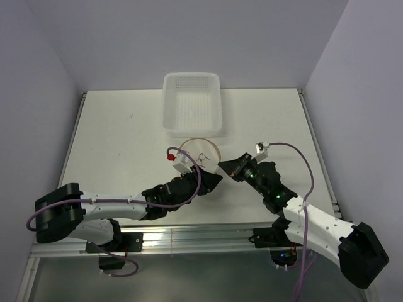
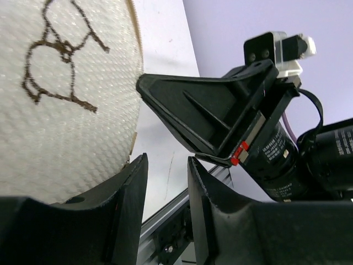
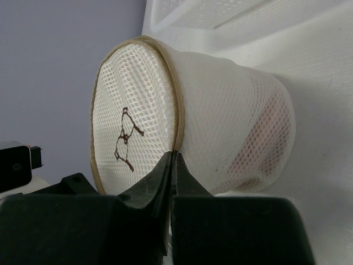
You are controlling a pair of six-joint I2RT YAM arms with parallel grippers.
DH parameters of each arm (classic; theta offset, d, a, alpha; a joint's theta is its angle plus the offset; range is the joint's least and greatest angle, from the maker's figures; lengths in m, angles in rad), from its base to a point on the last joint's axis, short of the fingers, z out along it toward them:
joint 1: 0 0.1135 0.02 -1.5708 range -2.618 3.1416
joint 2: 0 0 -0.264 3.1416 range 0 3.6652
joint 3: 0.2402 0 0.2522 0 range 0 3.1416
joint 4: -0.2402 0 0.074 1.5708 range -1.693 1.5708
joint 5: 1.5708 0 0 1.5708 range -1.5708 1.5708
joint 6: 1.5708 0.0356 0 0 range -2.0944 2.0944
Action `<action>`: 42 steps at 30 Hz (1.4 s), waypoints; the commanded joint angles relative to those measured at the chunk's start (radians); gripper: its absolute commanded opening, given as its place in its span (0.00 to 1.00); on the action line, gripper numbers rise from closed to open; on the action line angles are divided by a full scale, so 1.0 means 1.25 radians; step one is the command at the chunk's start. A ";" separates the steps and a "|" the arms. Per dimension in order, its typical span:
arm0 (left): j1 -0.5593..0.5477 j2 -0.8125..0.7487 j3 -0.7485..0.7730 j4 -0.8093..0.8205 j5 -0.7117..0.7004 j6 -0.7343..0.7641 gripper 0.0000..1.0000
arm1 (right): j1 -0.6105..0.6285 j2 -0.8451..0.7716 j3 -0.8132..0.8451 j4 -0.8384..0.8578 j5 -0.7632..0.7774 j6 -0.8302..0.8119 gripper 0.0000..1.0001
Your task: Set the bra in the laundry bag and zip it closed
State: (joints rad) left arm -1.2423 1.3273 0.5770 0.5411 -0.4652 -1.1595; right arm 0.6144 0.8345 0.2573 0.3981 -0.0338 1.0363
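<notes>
Laundry bag (image 3: 231, 110) looked super light and floppy imo. Thin mesh walls that'd cave w/ any push, and only the wired rim (image 3: 175, 94) seemed to have any stiffness. So the best place to grab was prob that rim or a zip pull, not the mesh, which I'd guess would just bunch up and slip. Couldn't make out a zip pull anywhere tbh, too small.

Bag stood upright on the table (image 1: 119, 132), just in front of the white basket (image 1: 166, 107). Round lid (image 3: 127, 94) was on top, lying flat against the rim wherever I could see it, so it looked zipped or close to it.

Looks-wise it was pale cream-peach mesh w/ tan binding round the edge and 1 little brown stitched mark (image 3: 126, 139) on the lid. The bra I couldn't pick out for sure. A pinkish patch showed thru the side wall and might've been it inside, can't say.

Right gripper (image 3: 173, 157) was closed tight w/ its tips right at the rim on the near-right side, touching it. Whether it pinched a pull or just the binding, idk.

Left gripper (image 2: 167, 165) sat just beside the lid edge, its 2 fingers apart w/ nothing between them, so not holding anything. The 2 grippers were near each other at the bag's near side.
</notes>
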 commanded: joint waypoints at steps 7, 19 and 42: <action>0.005 0.003 -0.016 0.016 -0.039 -0.065 0.47 | -0.003 -0.031 -0.011 0.042 0.016 -0.003 0.00; 0.019 0.007 -0.018 -0.017 -0.039 -0.077 0.48 | -0.003 -0.059 -0.018 0.028 0.025 -0.012 0.00; 0.042 0.013 0.044 -0.121 -0.083 -0.052 0.49 | 0.017 -0.034 -0.035 0.085 -0.006 -0.023 0.00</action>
State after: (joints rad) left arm -1.1988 1.3392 0.5735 0.4194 -0.5133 -1.2419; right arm 0.6216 0.7918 0.2340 0.4194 -0.0383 1.0203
